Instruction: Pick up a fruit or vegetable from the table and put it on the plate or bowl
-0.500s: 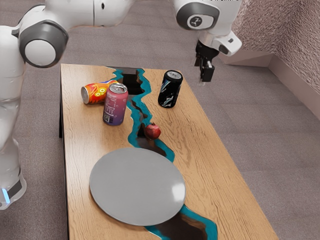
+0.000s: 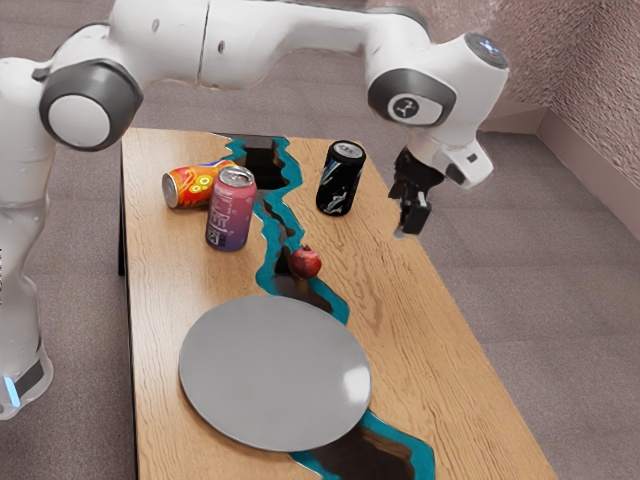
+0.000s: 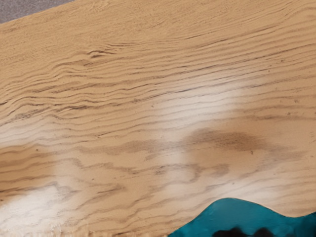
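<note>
A small red pomegranate [image 2: 306,263] sits on the wooden table [image 2: 440,330], on the teal resin strip near the middle. Just in front of it lies a large flat grey plate [image 2: 275,372]. My black gripper [image 2: 410,225] hangs above the table toward the exterior view's right of the pomegranate, about a hand's width away and higher than it. It is open, with nothing between its fingers. The wrist view looks down on bare wood grain [image 3: 148,98] with a bit of the teal strip [image 3: 247,217] at the edge.
A black can [image 2: 340,178] stands behind the pomegranate, close to my gripper's left. A purple can [image 2: 231,208] stands further left, with an orange can [image 2: 195,184] lying on its side behind it. The table's right edge is near the gripper.
My hand has come down and forward from above the table's far right edge, toward the table's middle. The cans, pomegranate and plate have not moved.
</note>
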Controlling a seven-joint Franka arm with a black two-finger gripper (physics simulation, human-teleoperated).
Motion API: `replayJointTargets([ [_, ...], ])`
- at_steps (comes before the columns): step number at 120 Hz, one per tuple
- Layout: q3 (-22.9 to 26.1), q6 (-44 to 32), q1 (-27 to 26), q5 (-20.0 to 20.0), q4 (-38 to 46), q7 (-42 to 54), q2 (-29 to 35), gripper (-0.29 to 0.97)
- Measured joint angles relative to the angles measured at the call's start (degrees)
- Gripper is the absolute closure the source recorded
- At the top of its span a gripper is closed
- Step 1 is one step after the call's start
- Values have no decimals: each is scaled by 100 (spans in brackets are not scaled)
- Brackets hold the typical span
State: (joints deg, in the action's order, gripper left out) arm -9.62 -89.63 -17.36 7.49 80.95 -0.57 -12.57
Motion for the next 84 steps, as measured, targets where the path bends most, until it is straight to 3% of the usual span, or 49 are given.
replayJointTargets([
  [7,-442,-191,-134,-336,652,-184,257,0],
  [17,-617,-562,-312,-632,1689,-419,760,0],
  [34,-625,-989,-472,-669,3063,-615,1705,0],
  [56,-629,-1085,-253,-312,3331,-652,2137,0],
  [84,-646,-1625,11,-172,3663,-582,2026,0],
])
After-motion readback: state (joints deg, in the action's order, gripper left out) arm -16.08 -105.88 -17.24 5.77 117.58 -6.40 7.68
